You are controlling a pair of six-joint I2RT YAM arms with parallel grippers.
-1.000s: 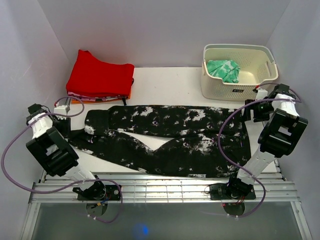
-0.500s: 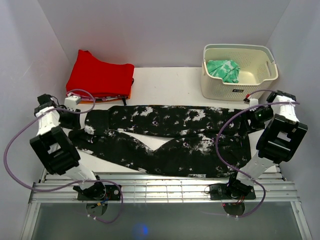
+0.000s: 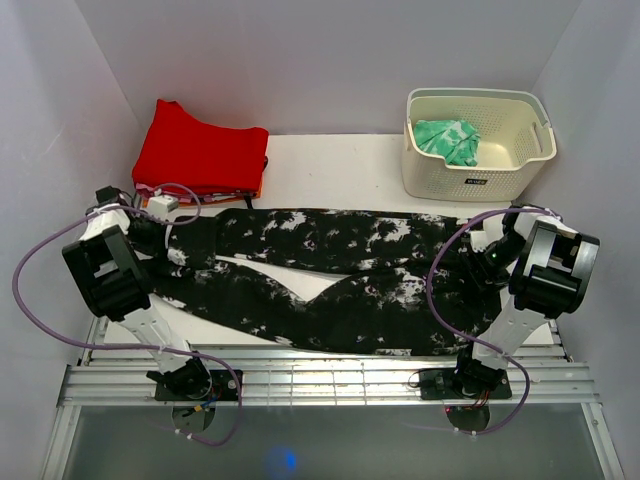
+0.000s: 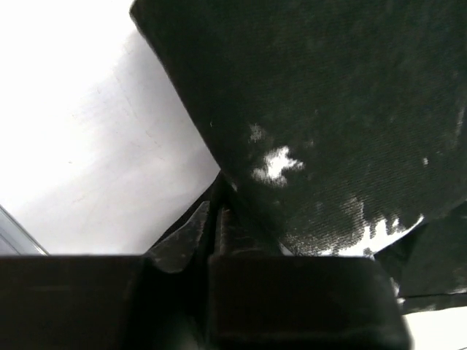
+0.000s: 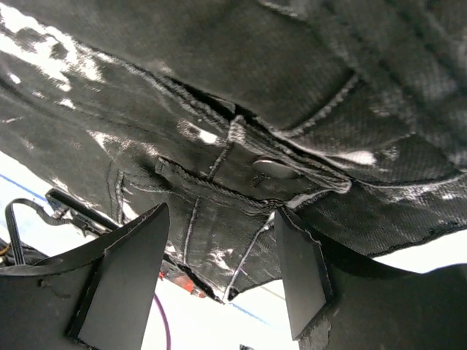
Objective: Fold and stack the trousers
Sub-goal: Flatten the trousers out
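The trousers [image 3: 330, 270], black with white splatter, lie spread flat across the table, waist at the right and leg ends at the left. My left gripper [image 3: 160, 232] is low at the far leg's end. In the left wrist view its jaws [image 4: 211, 219] stand pressed together on the edge of the cloth [image 4: 328, 109]. My right gripper [image 3: 487, 262] is low at the waist. In the right wrist view it [image 5: 219, 255] is partly open, with the waistband [image 5: 219, 95] and its button [image 5: 273, 168] just beyond the fingertips.
A folded red garment [image 3: 200, 155] lies at the back left. A cream basket [image 3: 478, 185] at the back right holds a green patterned cloth [image 3: 447, 140]. A metal rail [image 3: 300, 375] runs along the table's near edge.
Both arms have swung inward and down onto the trousers. The left gripper went from the table's left edge to the leg end; the right went from beside the waist onto it.
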